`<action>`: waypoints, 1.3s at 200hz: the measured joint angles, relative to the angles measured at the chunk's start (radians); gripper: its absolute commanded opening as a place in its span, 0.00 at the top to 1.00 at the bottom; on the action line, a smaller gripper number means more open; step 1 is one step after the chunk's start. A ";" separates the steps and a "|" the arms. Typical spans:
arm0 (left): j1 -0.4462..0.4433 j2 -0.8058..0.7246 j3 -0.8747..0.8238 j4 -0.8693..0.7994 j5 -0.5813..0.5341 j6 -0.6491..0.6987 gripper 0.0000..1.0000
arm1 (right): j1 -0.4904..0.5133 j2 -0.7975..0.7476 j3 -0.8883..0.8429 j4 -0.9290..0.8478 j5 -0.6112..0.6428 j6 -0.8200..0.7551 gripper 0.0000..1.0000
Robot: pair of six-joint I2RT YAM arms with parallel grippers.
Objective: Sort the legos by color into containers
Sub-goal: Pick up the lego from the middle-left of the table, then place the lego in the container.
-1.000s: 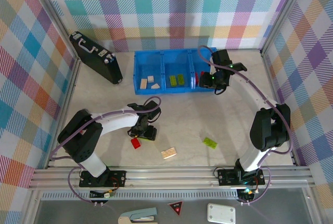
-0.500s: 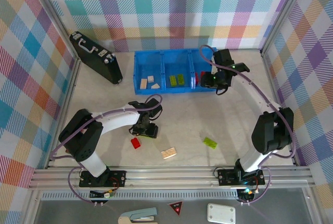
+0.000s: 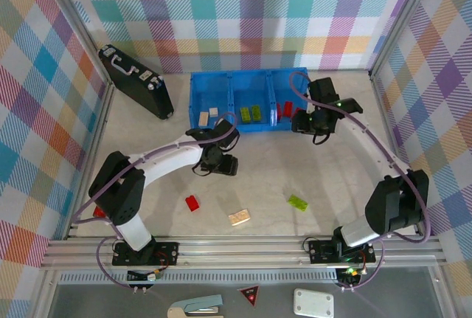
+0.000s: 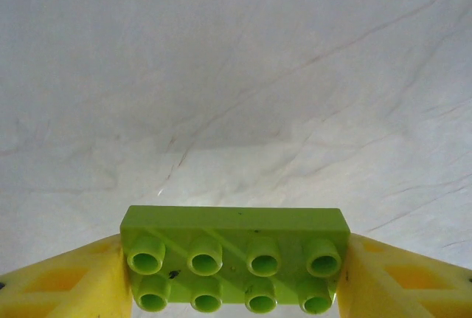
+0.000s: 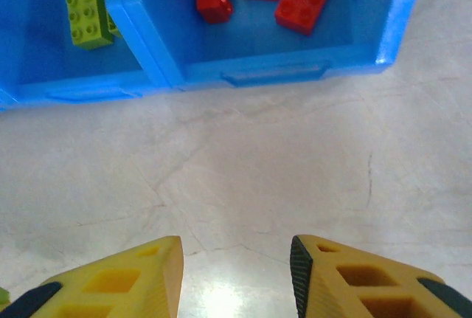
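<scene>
My left gripper (image 4: 234,277) is shut on a lime green lego (image 4: 234,255), studs toward the camera, held by its short ends above bare table. From above, this gripper (image 3: 220,163) hangs just in front of the blue bin (image 3: 221,130). Its containers hold cream legos (image 3: 204,117) on the left, green ones (image 3: 251,113) in the middle and red ones (image 3: 289,109) on the right. My right gripper (image 5: 236,259) is open and empty over the table before the red container (image 5: 258,71). Loose on the table lie a red lego (image 3: 192,202), a cream one (image 3: 239,217) and a green one (image 3: 298,201).
A black briefcase (image 3: 136,82) leans at the back left, beside the bin. Checked walls close in the table on three sides. The arms' bases and an aluminium rail (image 3: 243,248) line the near edge. Open table lies between the bin and the loose bricks.
My left gripper has moved from beside the loose red brick up toward the bin. The right gripper has drawn back a little from the bin, toward the right.
</scene>
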 measured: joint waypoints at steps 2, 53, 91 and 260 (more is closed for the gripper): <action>0.000 0.001 0.005 0.002 0.002 0.000 0.37 | 0.000 -0.004 -0.002 -0.002 0.001 0.000 0.55; -0.001 0.064 0.159 0.062 0.005 -0.005 0.38 | 0.000 -0.077 -0.040 -0.026 0.036 0.000 0.55; -0.001 0.138 0.305 0.109 -0.009 -0.006 0.38 | 0.000 -0.101 -0.043 -0.038 0.043 0.000 0.56; 0.019 0.529 0.631 0.480 -0.338 0.053 0.38 | 0.000 -0.185 -0.043 -0.095 0.069 0.003 0.56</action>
